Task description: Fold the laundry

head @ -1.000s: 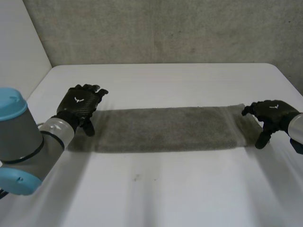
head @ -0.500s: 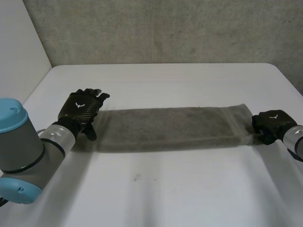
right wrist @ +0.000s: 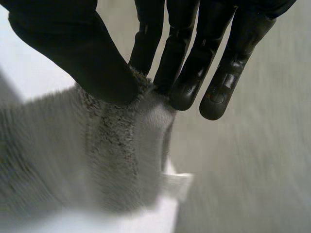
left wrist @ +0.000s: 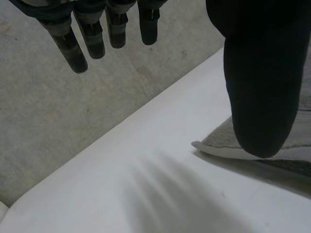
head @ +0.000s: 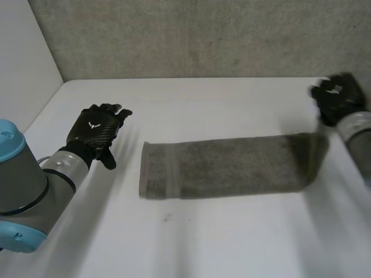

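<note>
As right hand [head: 337,97] pinches towel [head: 232,166], seemingly aloft

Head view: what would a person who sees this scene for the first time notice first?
The long grey towel lying across the white table stands out first. The right hand, raised at the table's far right, pinches one end of it; the left hand hovers open beside the other end, not touching it.
</note>
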Robot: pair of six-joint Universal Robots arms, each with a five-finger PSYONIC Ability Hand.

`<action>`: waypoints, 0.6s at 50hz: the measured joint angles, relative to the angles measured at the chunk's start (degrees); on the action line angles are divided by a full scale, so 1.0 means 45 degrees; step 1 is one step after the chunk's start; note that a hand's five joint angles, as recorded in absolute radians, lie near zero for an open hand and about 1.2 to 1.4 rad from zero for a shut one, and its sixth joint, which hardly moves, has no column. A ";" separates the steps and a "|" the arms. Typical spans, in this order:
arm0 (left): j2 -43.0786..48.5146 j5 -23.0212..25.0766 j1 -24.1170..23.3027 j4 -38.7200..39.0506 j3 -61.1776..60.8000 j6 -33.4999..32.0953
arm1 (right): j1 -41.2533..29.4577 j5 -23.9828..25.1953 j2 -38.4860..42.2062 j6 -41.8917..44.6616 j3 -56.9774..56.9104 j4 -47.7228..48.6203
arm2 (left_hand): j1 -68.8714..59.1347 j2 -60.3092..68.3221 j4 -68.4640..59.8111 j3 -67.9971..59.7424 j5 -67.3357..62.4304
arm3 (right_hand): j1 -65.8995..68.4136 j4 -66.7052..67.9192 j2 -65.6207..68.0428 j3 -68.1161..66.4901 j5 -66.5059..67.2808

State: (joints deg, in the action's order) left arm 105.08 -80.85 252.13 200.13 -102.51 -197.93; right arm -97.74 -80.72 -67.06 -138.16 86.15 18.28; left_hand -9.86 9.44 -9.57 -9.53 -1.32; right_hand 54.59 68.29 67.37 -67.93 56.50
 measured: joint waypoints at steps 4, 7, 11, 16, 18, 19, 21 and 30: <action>-0.0134 -0.0032 -0.0004 0.0000 -0.0023 0.0015 | -0.1692 0.0778 -0.0198 -0.0741 0.0044 0.0675 | 0.0000 0.0000 0.0000 0.0000 0.0000 | 0.0000 0.0000 0.0000 -0.0016 0.0006; -0.0302 -0.0060 -0.0001 0.0001 -0.0065 0.0030 | -0.3720 0.1787 0.0123 -0.1080 0.0066 0.1309 | 0.0000 0.0000 0.0000 0.0000 0.0000 | 0.0066 0.0000 0.0001 -0.0025 0.0013; -0.0474 -0.0077 0.0045 0.0007 -0.0144 0.0046 | -0.5244 0.2583 0.0884 -0.1113 0.0050 0.1576 | 0.0000 0.0000 0.0000 0.0000 -0.0001 | 0.0066 0.0000 0.0001 -0.0026 0.0028; -0.0609 -0.0081 0.0130 0.0016 -0.0235 0.0064 | -0.7221 0.3454 0.2512 -0.1000 -0.0069 0.1694 | 0.0000 0.0000 0.0000 0.0000 0.0000 | 0.0066 0.0000 0.0001 -0.0026 0.0039; -0.0621 -0.0083 0.0144 0.0017 -0.0253 0.0070 | -0.7508 0.3529 0.2829 -0.0976 -0.0120 0.1685 | 0.0000 0.0000 0.0000 0.0000 -0.0001 | 0.0066 0.0000 0.0001 -0.0026 0.0041; -0.0624 -0.0083 0.0151 0.0020 -0.0269 0.0079 | -0.7880 0.3577 0.3290 -0.0952 -0.0224 0.1643 | 0.0000 0.0000 0.0000 0.0000 0.0000 | 0.0066 0.0000 0.0001 -0.0026 0.0045; -0.0615 -0.0081 0.0130 0.0020 -0.0281 0.0088 | -0.8101 0.3554 0.3591 -0.0967 -0.0333 0.1583 | 0.0000 0.0000 0.0001 0.0000 -0.0001 | 0.0066 0.0000 0.0000 -0.0074 0.0049; -0.0522 -0.0054 -0.0159 0.0068 -0.0221 0.0122 | -0.7750 0.2933 0.2701 -0.1632 -0.0325 0.1100 | 0.0000 0.0000 0.0000 0.0000 -0.0001 | -0.8938 -1.1056 -1.1007 1.1088 -1.0484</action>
State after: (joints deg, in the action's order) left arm 102.73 -81.10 251.41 200.43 -103.50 -197.38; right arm -132.62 -67.52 -54.90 -145.50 84.69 23.23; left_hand -9.86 9.44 -9.57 -9.53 -1.33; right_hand 14.37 18.54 17.84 -18.03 9.32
